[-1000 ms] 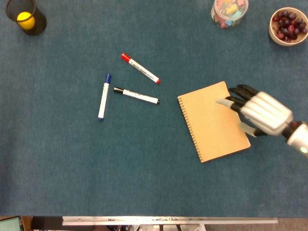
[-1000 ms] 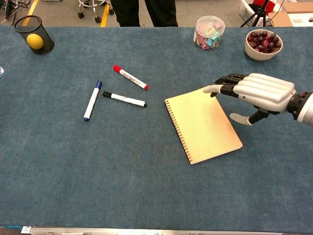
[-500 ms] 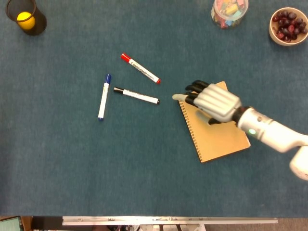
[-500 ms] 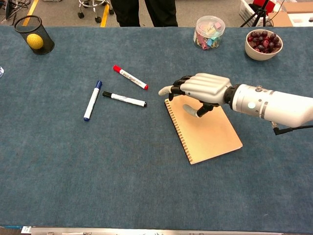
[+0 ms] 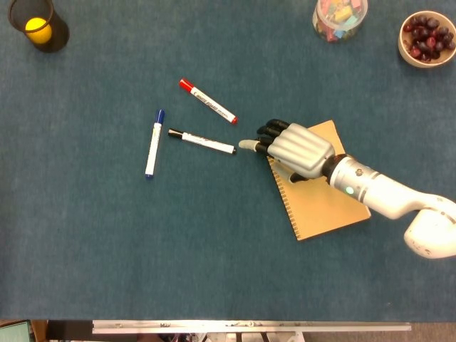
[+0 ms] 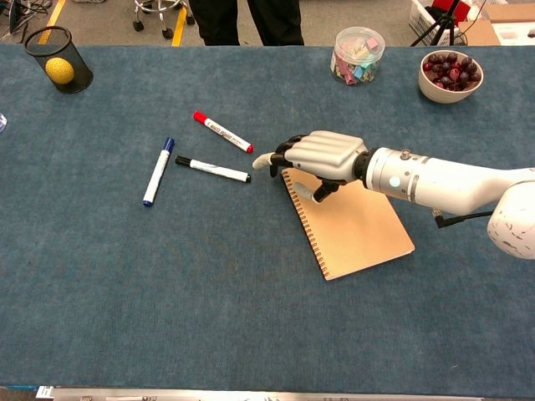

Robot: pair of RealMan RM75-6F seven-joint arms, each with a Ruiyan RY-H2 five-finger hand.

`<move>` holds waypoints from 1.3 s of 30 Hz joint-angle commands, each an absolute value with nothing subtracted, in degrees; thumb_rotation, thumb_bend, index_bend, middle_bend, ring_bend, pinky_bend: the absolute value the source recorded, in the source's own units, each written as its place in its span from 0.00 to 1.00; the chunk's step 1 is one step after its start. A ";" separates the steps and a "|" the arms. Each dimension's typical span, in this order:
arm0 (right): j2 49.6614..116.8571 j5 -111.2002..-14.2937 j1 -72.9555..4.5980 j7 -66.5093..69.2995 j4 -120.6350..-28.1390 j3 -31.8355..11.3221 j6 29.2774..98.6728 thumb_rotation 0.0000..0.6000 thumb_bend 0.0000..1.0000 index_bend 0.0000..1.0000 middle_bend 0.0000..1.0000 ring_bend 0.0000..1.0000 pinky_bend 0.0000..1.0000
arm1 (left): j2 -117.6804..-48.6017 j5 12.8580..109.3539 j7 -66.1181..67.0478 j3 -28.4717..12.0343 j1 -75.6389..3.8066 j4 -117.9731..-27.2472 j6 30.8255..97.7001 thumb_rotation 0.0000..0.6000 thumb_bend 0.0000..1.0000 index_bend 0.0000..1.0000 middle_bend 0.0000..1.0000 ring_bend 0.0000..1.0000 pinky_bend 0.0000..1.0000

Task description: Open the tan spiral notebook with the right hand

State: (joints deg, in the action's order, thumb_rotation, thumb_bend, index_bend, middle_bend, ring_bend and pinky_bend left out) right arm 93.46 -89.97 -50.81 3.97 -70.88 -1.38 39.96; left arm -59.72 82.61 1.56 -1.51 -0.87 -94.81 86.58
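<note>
A blue felt-like table [image 5: 107, 249] fills both views, and at its far edge the chest view shows a floor with a person's dark legs [image 6: 247, 21] standing there. The tan spiral notebook [image 5: 324, 196] lies closed and flat on the right half of the table, its wire binding along the left edge. The right hand [image 5: 292, 148] is stretched over the notebook's upper left corner, palm down, fingers loosely apart and holding nothing; the fingertips [image 5: 248, 144] reach past the spiral edge toward the table, and whether they touch the surface cannot be told. The left hand shows in neither view. To the left lie three markers, well apart from the notebook: a red-capped marker [image 5: 207, 100], a black-capped marker [image 5: 201, 142] and a blue-capped marker [image 5: 154, 143]. A black mesh cup [image 5: 39, 24] with a yellow ball sits at the far left corner, while a clear jar [image 5: 340, 18] of coloured bits and a bowl [image 5: 426, 38] of dark fruit stand at the far right.
</note>
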 commanded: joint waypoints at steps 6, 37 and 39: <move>92.37 -88.89 -50.43 2.89 -71.17 -0.64 40.13 1.00 0.58 0.13 0.28 0.13 0.12 | -59.86 82.78 1.18 -1.47 -0.69 -94.49 86.68 1.00 0.48 0.10 0.09 0.02 0.06; 75.44 -102.95 -31.16 1.98 -76.38 10.06 72.46 1.00 0.02 0.40 0.38 0.19 0.18 | -60.39 83.67 1.31 -1.07 -0.76 -94.31 85.96 1.00 0.48 0.10 0.09 0.02 0.06; 75.71 -104.80 -30.22 1.70 -74.65 11.12 74.06 1.00 0.02 0.41 0.39 0.20 0.19 | -60.46 83.86 1.58 -1.05 -0.85 -94.52 85.92 1.00 0.48 0.10 0.09 0.02 0.06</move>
State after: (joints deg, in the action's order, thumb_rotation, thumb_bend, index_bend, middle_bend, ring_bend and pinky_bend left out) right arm 75.75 -102.72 -31.80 1.64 -76.51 9.51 72.28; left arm -60.43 83.83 1.55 -1.06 -0.82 -94.49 85.95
